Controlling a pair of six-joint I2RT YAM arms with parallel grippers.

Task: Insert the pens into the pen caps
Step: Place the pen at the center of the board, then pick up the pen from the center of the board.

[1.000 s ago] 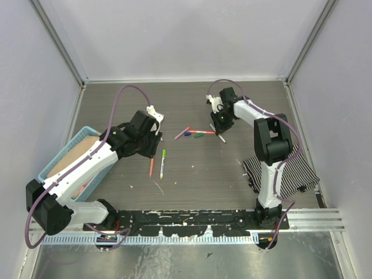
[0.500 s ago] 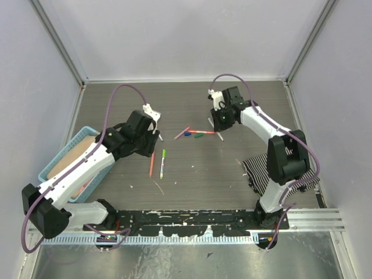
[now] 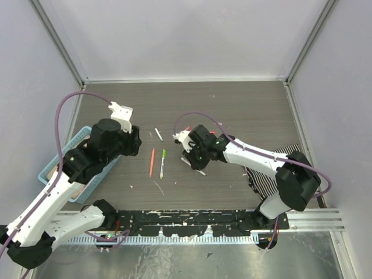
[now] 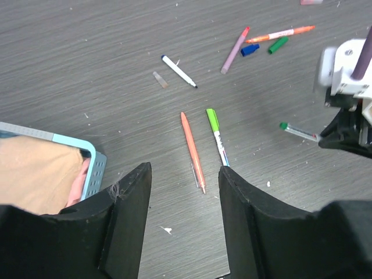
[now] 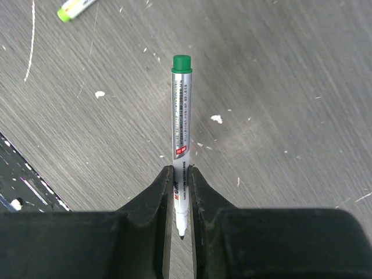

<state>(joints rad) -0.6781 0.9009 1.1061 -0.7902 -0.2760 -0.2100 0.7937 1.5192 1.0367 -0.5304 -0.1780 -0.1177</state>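
Observation:
My right gripper (image 5: 179, 174) is shut on a white pen with a green end (image 5: 181, 110), its dark tip pointing back between the fingers, just above the table. My left gripper (image 4: 185, 174) stands open and empty, high above an orange pen (image 4: 192, 151) and a lime-capped pen (image 4: 217, 135) lying side by side. Farther off lie a white pen with a blue end (image 4: 178, 71), a pink pen (image 4: 234, 43), an orange-and-white pen (image 4: 282, 34), a blue cap (image 4: 250, 50) and a green cap (image 4: 278, 45). In the top view the right arm covers those caps.
A light blue basket (image 3: 49, 168) with tan contents sits at the left under the left arm. A striped cloth (image 3: 290, 168) lies at the right by the right arm's base. A small clear cap (image 4: 159, 79) lies near the blue-ended pen.
The right arm swung from the back middle toward the table's centre, carrying the green-ended pen. The left arm rose and drew back leftward, away from the orange pen, its jaws widening slightly.

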